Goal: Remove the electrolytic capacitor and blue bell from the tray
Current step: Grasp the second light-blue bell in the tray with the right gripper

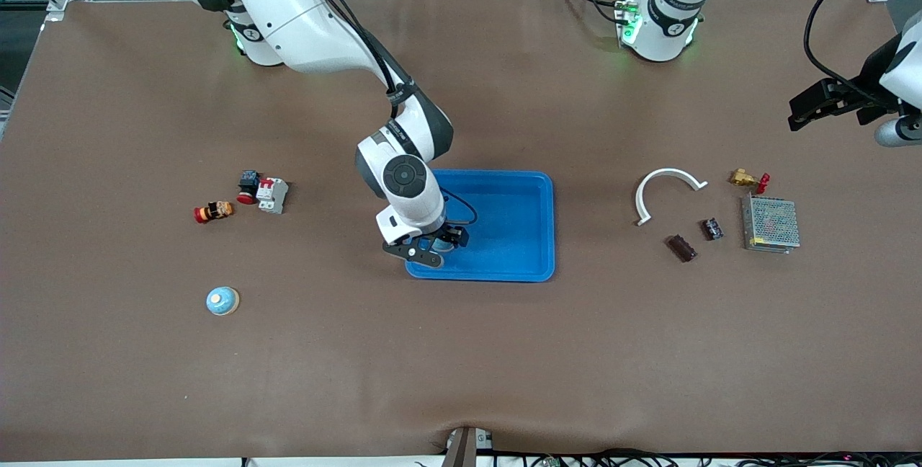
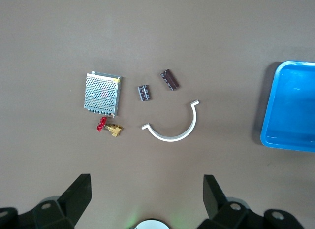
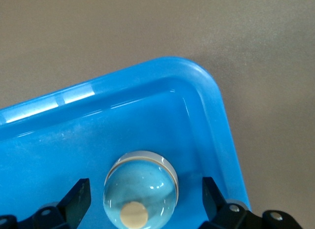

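Reaching down over blue tray point(image 1: 536, 229) corner, right gripper point(image 1: 434, 247) jaws spread wide, straddling bell point(image 3: 141, 188) upright in tray, not gripping. Left gripper point(image 2: 147, 199) waits over desk point(image 1: 461, 352), jaws open, empty. Second bell point(image 1: 222, 300) toward right arm's end. Capacitor point(image 1: 681, 248) lies tilted beside white clip point(image 1: 666, 189).

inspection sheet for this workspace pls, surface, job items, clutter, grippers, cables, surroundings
surface: brown mat table, bare in places
job's things: pale blue dome bell in the blue plastic tray; second pale blue bell on the mat; two dark capacitors
clutter: white curved bracket, metal mesh box, brass valve, small switches
grippers: right gripper open around the tray bell; left gripper open, waiting over the mat
cables: black cables at the left arm's end
surroundings: grey floor
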Controlling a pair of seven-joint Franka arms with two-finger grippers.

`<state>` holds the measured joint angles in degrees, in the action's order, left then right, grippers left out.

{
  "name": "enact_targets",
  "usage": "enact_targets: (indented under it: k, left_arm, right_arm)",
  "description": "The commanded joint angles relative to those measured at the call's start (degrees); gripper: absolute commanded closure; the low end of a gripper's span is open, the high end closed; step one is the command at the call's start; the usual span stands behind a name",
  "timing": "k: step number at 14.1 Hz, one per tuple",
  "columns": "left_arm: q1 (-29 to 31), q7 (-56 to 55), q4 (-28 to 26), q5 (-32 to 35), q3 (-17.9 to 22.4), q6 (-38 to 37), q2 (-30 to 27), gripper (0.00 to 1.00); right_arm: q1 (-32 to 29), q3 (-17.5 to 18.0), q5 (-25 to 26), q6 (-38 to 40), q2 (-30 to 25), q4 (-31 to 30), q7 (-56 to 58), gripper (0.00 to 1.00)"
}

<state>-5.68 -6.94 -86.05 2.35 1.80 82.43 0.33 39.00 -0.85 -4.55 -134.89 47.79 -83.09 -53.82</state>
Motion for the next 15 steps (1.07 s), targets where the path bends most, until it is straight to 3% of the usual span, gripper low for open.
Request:
enact_targets:
  k: [1,12,13,15]
  left_arm:
    - [0.24,1.23,-1.14,-1.65,0.05,-0.34,-1.39,0.00]
    - [0.06,1.23,-0.87,-1.73,-0.04,0.80,-1.04,0.00]
    - [0.06,1.23,-0.87,-1.73,-0.04,0.89,-1.04,0.00]
    - [0.06,1.23,-0.96,-1.73,-0.04,0.89,-1.04,0.00]
  right_arm:
    - [0.82,-0.64,1.30,-1.25,1.16,0.38,-1.82,0.00]
    - [1.25,-0.55,1.12,-1.25,1.51,0.47,-1.73,0.00]
    - [1.25,-0.55,1.12,-1.25,1.51,0.65,-1.73,0.02]
    - [1.25,-0.55,0.86,-0.99,1.51,1.09,-1.64,0.22]
